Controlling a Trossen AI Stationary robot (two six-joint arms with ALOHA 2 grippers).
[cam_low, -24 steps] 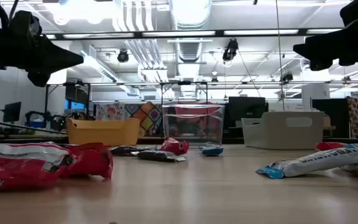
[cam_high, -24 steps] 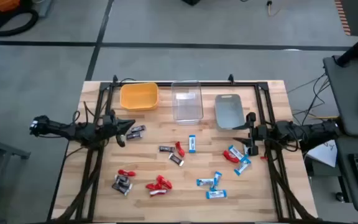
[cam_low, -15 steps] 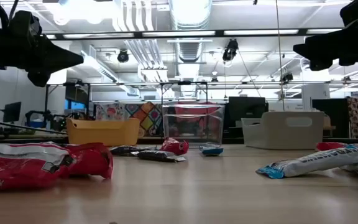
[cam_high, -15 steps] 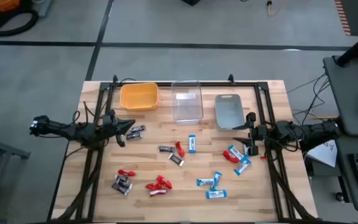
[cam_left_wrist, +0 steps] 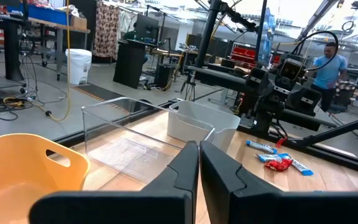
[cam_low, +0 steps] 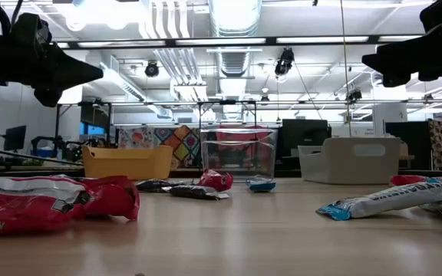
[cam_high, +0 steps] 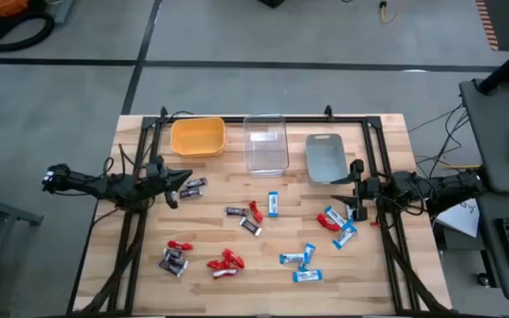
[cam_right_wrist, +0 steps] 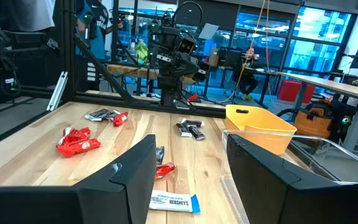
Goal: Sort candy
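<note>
Blue-and-white candy (cam_high: 335,221) lies right of centre in the high view, just beside your right gripper (cam_high: 353,210) — jaws part open, empty — long axes slanting. Dark sweets (cam_high: 191,187) lie beside the left gripper (cam_high: 173,188), pinched shut. Either arm is near.

No visible change, arms, candy (cam_high: 273,204) and bins all as before

Pale wood table (cam_high: 263,265). At its far edge: a yellow bin (cam_high: 198,137), a clear bin (cam_high: 266,144), a grey bin (cam_high: 325,157). The candy (cam_high: 273,204) comes blue-and-white, bright red (cam_high: 225,260), and dark brown with silvery ends (cam_high: 174,261). Both arms are black.
</note>
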